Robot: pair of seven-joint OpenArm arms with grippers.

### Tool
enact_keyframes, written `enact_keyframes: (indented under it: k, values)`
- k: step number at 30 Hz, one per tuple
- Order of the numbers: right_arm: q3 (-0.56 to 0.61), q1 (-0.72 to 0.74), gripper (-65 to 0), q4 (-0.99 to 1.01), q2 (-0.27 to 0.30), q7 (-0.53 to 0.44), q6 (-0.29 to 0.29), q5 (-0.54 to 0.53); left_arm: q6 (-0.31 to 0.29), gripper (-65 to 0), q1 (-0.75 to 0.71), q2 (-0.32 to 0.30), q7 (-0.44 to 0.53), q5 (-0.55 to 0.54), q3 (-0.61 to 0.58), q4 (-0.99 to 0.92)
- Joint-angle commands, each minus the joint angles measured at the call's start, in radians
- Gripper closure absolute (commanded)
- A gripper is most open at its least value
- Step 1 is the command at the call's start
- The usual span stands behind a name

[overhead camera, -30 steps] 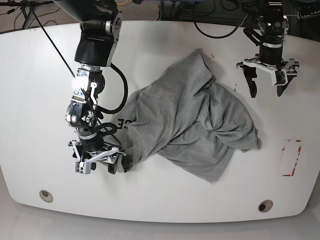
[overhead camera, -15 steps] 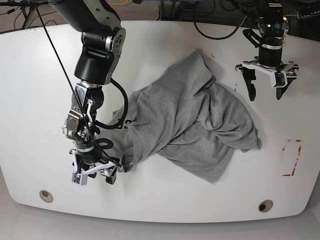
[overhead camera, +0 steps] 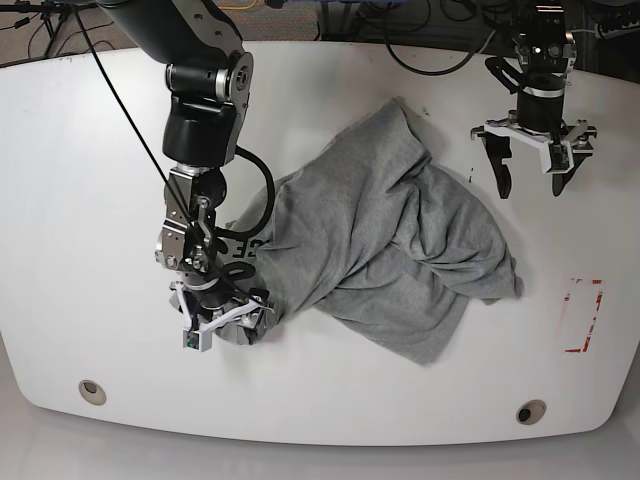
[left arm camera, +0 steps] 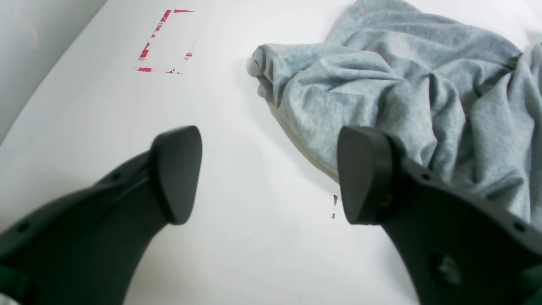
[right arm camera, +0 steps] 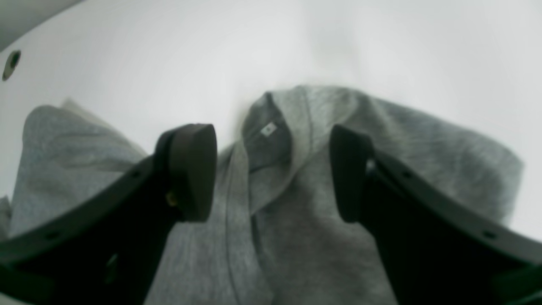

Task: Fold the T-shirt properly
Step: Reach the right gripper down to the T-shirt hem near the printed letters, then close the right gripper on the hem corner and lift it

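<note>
Folds of the crumpled T-shirt (overhead camera: pixel 380 240) hide most chest lettering.

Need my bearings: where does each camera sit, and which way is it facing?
Base: overhead, looking down on the table, T-shirt and both arms.
Left wrist: behind the open left gripper, facing the shirt's edge and red tape mark.
Right wrist: behind the right gripper, over the collar.
All views share the shirt.

Left gripper (left arm camera: pixel 269 173): jaws spread, empty, above white table (left arm camera: pixel 237 254). Crumpled grey T-shirt (left arm camera: pixel 402 93) beside; red marking (left arm camera: pixel 163 42) beyond.
</note>
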State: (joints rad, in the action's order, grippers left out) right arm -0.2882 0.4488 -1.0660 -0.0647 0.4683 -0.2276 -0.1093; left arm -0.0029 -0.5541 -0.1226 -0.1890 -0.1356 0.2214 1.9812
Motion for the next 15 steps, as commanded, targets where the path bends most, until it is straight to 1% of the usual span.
enact_keyframes:
  k: [1,3,5,13,15]
  values:
    - [0.015,0.019,-40.1,0.01,-0.001,-0.038,-0.007,-0.004,0.002,-47.2,-0.005,-0.006,0.032,-0.005,0.002,0.022]
    - [0.016,0.016,-40.1,0.025,-0.001,-0.05,-0.006,-0.003,0.002,-47.1,-0.007,-0.006,0.032,-0.005,0.004,0.024]
    - [-0.018,0.021,-40.2,0.058,-0.009,-0.07,-0.006,-0.006,0.001,-46.9,-0.004,-0.008,0.032,-0.002,0.009,0.024]
    - [-0.034,0.017,-40.3,0.104,-0.009,-0.1,-0.005,-0.005,0.001,-46.8,-0.003,-0.008,0.03,-0.002,0.008,0.024]
    - [-0.032,0.036,-40.4,0.133,-0.013,-0.121,-0.007,-0.007,0.001,-46.8,-0.006,-0.007,0.034,-0.003,0.006,0.025]
